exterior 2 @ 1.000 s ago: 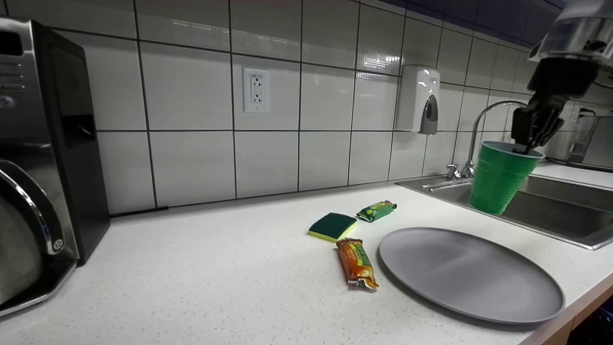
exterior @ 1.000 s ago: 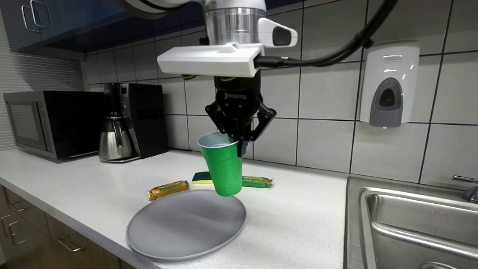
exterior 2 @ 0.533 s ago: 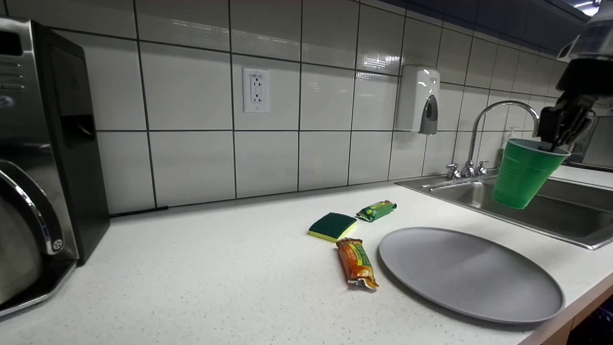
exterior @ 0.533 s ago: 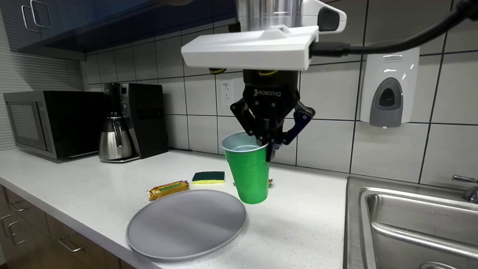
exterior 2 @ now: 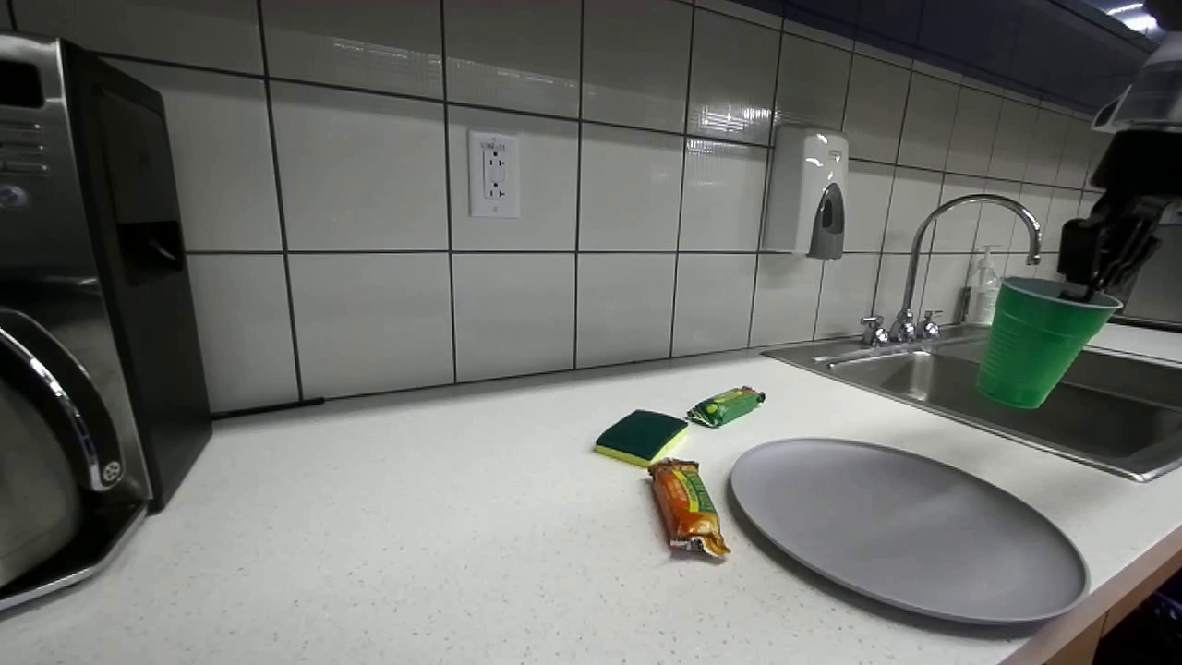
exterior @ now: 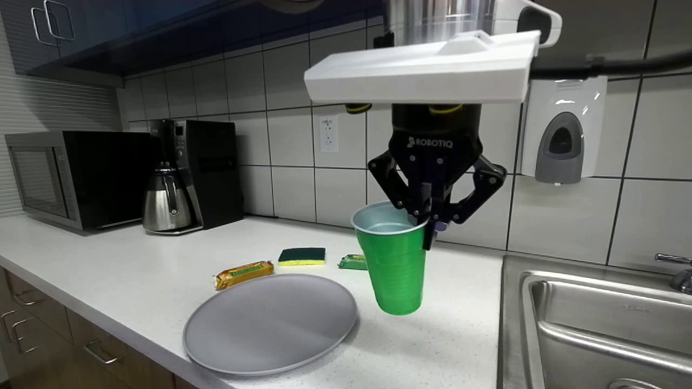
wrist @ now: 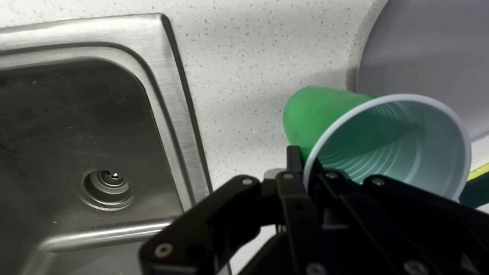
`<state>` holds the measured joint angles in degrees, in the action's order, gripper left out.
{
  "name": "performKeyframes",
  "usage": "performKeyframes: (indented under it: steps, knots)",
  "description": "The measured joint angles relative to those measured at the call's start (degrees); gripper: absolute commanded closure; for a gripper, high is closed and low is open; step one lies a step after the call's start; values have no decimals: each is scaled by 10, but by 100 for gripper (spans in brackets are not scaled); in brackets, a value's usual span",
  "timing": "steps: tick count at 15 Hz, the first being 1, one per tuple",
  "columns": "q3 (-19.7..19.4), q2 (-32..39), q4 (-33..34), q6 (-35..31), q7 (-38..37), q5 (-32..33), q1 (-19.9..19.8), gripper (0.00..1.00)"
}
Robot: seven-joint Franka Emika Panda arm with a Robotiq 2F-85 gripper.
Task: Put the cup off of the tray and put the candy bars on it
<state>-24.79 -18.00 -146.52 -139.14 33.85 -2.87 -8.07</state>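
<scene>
In the foreground, the grey tray [exterior: 259,335] lies near the front edge of the counter [exterior: 432,351]. Just past the tray's rim, toward the sink [exterior: 511,324], the green cup [exterior: 393,270] is held tilted above the counter. One side of its lip is pinched by the hand [exterior: 423,231], whose fingers [wrist: 293,158] are drawn together with only the thin plastic between them, one inside the cup and one outside.

The step in hand is judged to be the setting-down of the cup. For this, the tilt should be corrected so that the base is met squarely by the counter, and the descent kept slow, since a cup held by one side can easily be swung or tipped. A landing between tray and sink is favoured, with the tray's rim and the sink's edge both avoided. The grip should be loosened only once the base is fully supported, and the hand drawn straight up so that the lip is not caught.

Farther back, a yellow-gold candy bar [exterior: 244,274] lies just beside the tray, with a sponge [exterior: 301,256] near it; a green candy bar [exterior: 352,262] is partly hidden behind the cup in an exterior view. Neither bar has yet been placed on the tray, and access to both is best left unblocked.
</scene>
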Motion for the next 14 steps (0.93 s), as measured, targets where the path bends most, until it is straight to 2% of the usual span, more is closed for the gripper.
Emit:
performKeyframes:
  steps: [14]
  knots:
    - [9,126,65,0,0,7,-13,99]
